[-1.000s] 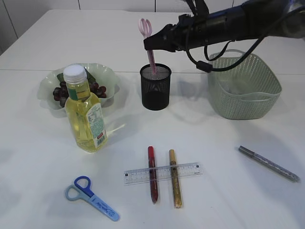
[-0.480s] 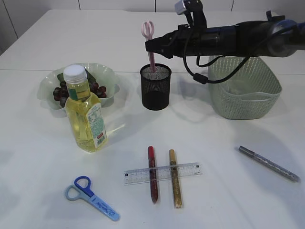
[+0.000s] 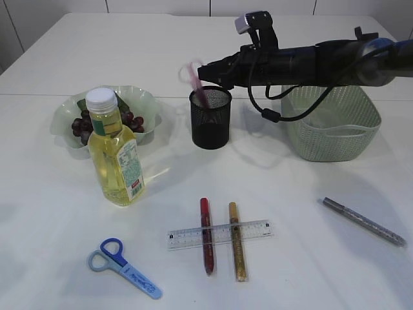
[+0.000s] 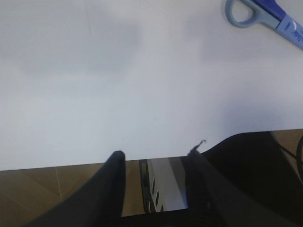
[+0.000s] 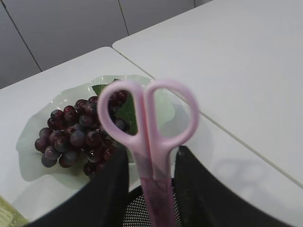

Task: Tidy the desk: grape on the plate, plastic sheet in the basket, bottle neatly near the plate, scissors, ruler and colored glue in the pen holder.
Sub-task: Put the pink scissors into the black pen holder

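Pink scissors (image 3: 195,81) stand blades-down in the black mesh pen holder (image 3: 210,126) and lean left, blurred. My right gripper (image 3: 205,71) hovers just over the holder. In the right wrist view its fingers (image 5: 151,153) are open, with a gap on each side of the pink scissors (image 5: 151,123). Grapes (image 3: 84,123) lie on the green plate (image 3: 145,100). The oil bottle (image 3: 116,155) stands in front of the plate. Blue scissors (image 3: 126,268), a clear ruler (image 3: 255,229), a red glue pen (image 3: 206,242) and a gold glue pen (image 3: 237,252) lie at the front. My left gripper (image 4: 154,156) is open at the table's edge.
A green basket (image 3: 335,139) stands at the right, under my right arm. A silver glue pen (image 3: 363,221) lies at the front right. The blue scissors (image 4: 265,12) show at the top right of the left wrist view.
My right gripper has come down towards the pen holder. The pink scissors have dropped lower into the holder and now tip to the left.
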Action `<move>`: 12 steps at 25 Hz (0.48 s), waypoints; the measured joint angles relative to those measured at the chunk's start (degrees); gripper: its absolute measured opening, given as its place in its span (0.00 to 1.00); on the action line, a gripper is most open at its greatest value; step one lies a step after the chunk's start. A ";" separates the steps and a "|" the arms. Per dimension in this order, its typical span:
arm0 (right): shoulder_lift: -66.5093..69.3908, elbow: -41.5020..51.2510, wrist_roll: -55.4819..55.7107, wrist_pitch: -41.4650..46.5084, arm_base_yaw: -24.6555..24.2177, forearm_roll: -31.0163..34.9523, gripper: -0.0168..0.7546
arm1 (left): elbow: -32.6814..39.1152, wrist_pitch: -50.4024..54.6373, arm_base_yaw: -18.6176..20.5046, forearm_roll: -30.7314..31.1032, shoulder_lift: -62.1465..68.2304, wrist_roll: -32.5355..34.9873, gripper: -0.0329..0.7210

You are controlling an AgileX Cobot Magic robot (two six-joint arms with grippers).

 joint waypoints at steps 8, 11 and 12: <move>0.00 0.00 0.37 0.00 0.00 0.00 0.44 | 0.00 0.00 0.00 -0.09 0.00 0.00 0.45; -0.80 0.00 6.81 -0.08 0.00 -2.89 0.44 | 0.00 0.00 0.00 -0.09 0.00 0.00 0.45; -1.80 0.00 9.34 -0.28 0.00 -6.66 0.44 | 0.00 0.10 0.00 -0.09 0.00 0.00 0.45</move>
